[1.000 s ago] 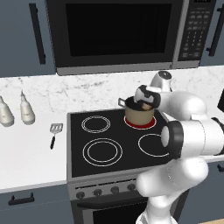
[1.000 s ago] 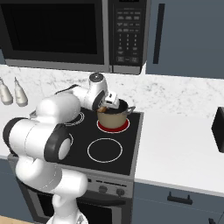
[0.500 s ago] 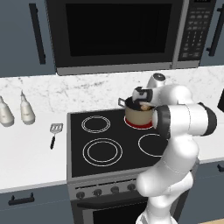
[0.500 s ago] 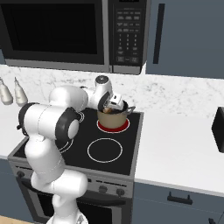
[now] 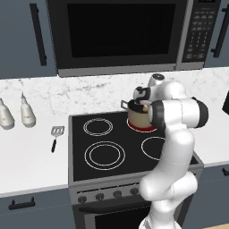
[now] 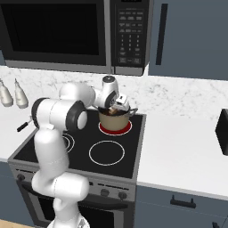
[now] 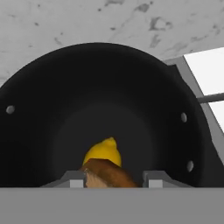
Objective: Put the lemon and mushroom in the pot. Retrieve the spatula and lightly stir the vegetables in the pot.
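The tan pot (image 5: pixel 137 119) (image 6: pixel 115 121) stands on the red-glowing back right burner of the stove. My gripper (image 5: pixel 144 103) (image 6: pixel 117 107) (image 7: pixel 113 180) hangs at the pot's mouth, pointing down into it. In the hand view the brown mushroom (image 7: pixel 107 175) sits between my fingertips (image 7: pixel 73 180), and the gripper is shut on it. Below it the yellow lemon (image 7: pixel 104 152) lies on the pot's dark floor (image 7: pixel 65 100). In the right base view the mushroom (image 6: pixel 116 111) shows at rim height. The spatula (image 5: pixel 56 135) lies on the counter left of the stove.
Two pale bottles (image 5: pixel 6 115) (image 5: pixel 27 114) stand at the back of the left counter. A microwave (image 5: pixel 120 31) hangs above the stove. A dark object (image 6: pixel 222 131) sits on the right counter. The other three burners are bare.
My arm's elbow has swung upward and inward while the gripper stayed at the pot's mouth. The pot and spatula have not moved.
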